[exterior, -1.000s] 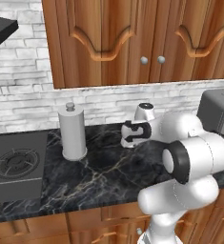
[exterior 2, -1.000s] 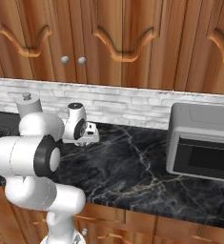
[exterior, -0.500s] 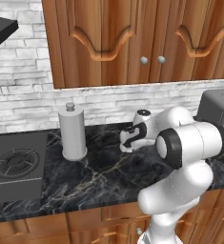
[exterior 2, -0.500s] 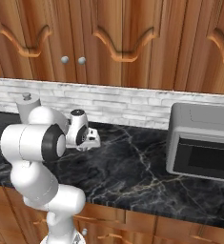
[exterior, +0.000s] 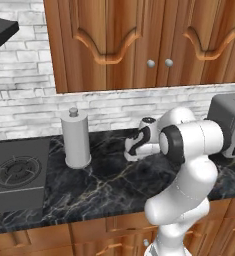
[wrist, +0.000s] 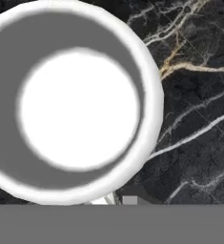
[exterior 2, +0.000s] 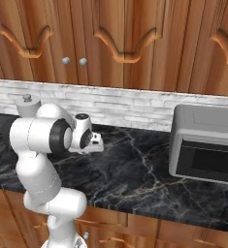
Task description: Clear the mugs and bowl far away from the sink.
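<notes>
A white mug (wrist: 80, 114) with a thick rim and a pale bottom lies straight below the hand, seen from above. From the base it is a small white mug (exterior: 130, 154) low on the black marble counter (exterior: 109, 185), left of the arm's elbow. My gripper (exterior: 135, 145) points down at its rim and is shut on the mug (exterior 2: 97, 143), the fingers mostly hidden by the hand. I cannot tell whether the mug's base touches the stone. The bowl and the sink are out of view.
A white paper towel roll (exterior: 76, 140) stands left of the mug, and a stove top (exterior: 14, 172) lies further left. A grey toaster oven (exterior 2: 205, 140) sits at the counter's right end. Wooden cabinets (exterior: 139, 40) hang above.
The hand has come down toward the counter with the mug, and the elbow has risen a little.
</notes>
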